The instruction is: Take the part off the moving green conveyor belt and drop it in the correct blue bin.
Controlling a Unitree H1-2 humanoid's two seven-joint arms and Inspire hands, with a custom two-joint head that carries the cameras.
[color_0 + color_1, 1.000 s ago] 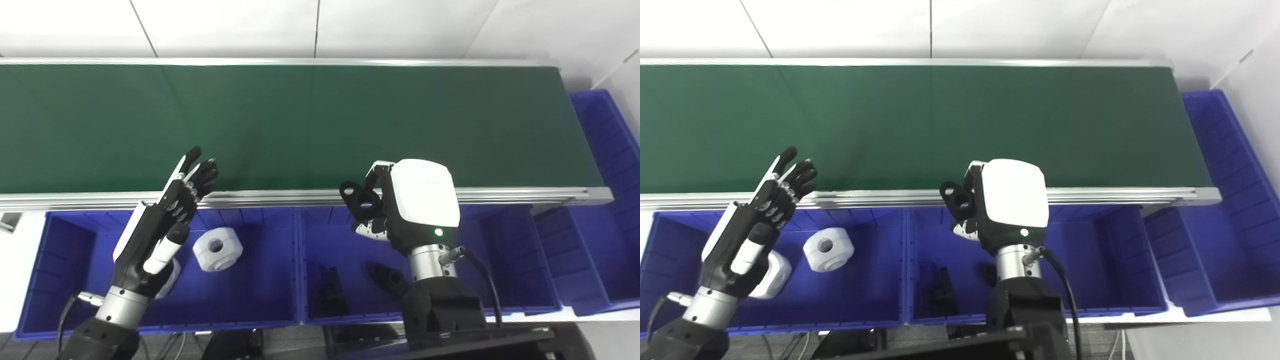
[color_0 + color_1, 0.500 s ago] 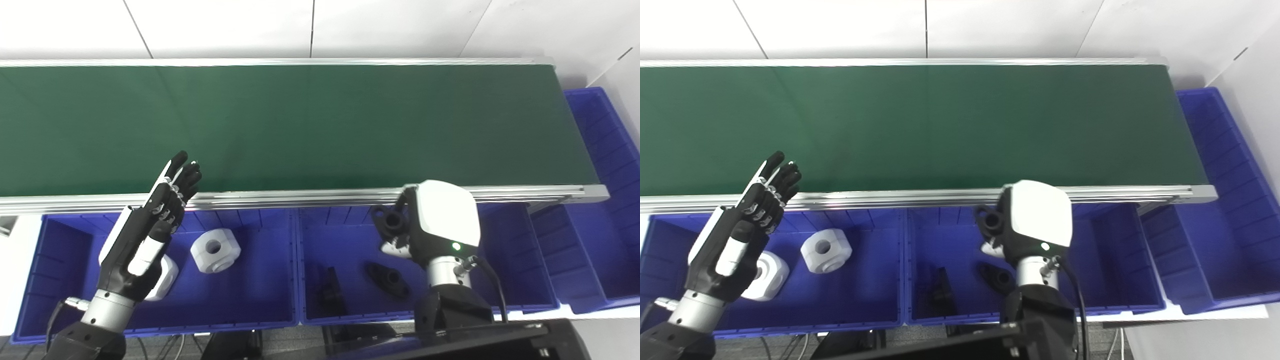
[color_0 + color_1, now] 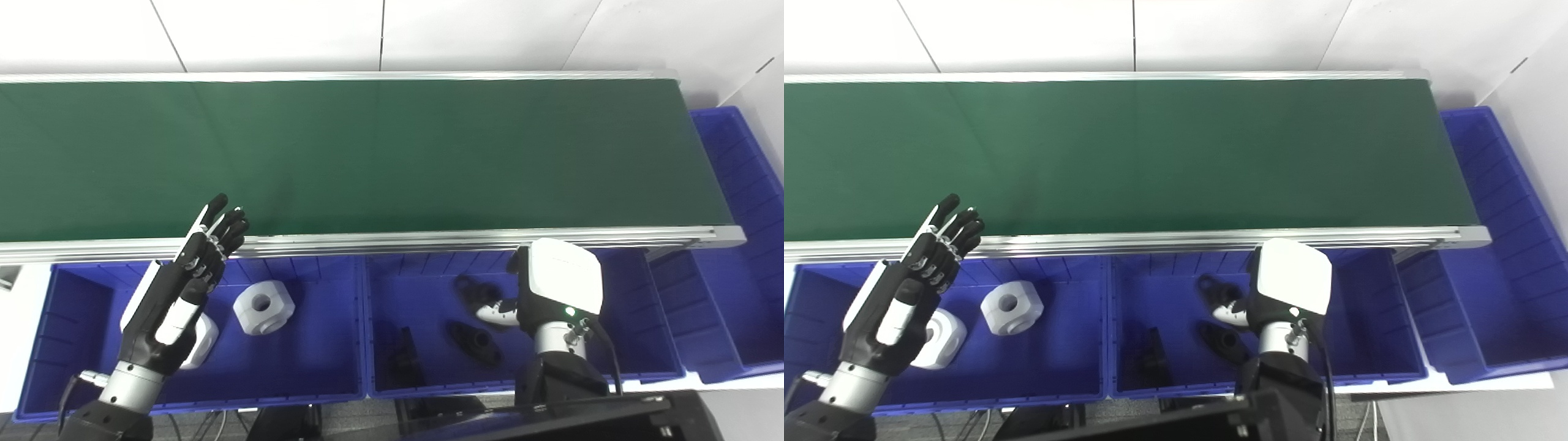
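Observation:
The green conveyor belt runs across the back, and I see no part on it. My right hand hangs over the middle blue bin, white back upward, fingers spread open. A black part with a ring end sits just left of its fingertips, inside that bin and apart from the hand. My left hand is raised over the left blue bin, open, with fingers pointing at the belt's near rail and holding nothing.
The middle bin also holds a black flange part and a black block. Two white round parts lie in the left bin, one half hidden behind my left hand. Another blue bin stands at the belt's right end.
My right hand carried the black part from the belt's near rail down and right into the middle bin, then opened and let it go. The left hand pulled back slightly.

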